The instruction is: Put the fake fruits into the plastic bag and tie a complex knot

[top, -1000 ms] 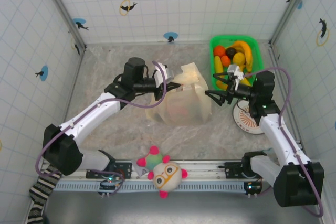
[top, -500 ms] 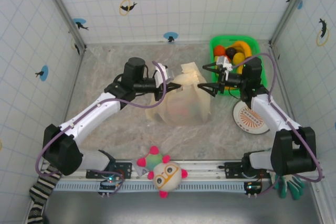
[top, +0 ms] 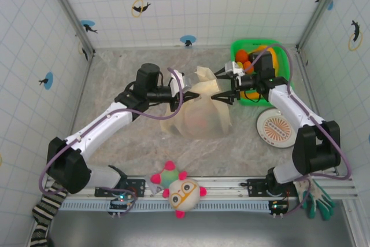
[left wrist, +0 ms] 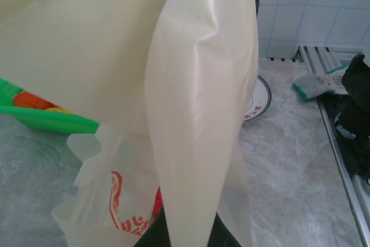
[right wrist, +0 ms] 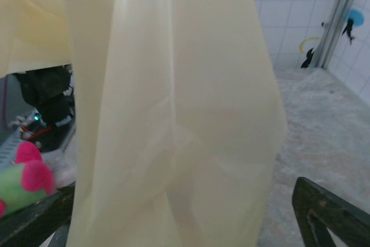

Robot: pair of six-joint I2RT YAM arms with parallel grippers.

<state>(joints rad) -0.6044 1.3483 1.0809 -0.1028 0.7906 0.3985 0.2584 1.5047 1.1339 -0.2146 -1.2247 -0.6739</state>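
Observation:
The cream plastic bag (top: 199, 114) stands mid-table with something red showing through its wall (left wrist: 155, 212). My left gripper (top: 186, 92) is shut on one long handle strip (left wrist: 202, 114), which rises from its jaws (left wrist: 185, 236). My right gripper (top: 218, 87) is open at the bag's right side, one dark finger (right wrist: 324, 209) on each side of a hanging cream strip (right wrist: 173, 114). Whether the fingers touch it I cannot tell. More fake fruits (top: 241, 56), orange and yellow, lie in the green basket (top: 254, 41) behind the right arm. No knot is in view.
A round white plate (top: 276, 128) lies right of the bag. The pink-spiked plush toy (top: 179, 190) sits on the front rail. A glove (top: 315, 202) lies at the front right, a striped sock (top: 43, 215) at the front left. Tiled walls enclose the table.
My right arm has swung left and back, from beside the plate to the bag's right handle, with its jaws slightly narrower. The left gripper has kept its hold without moving.

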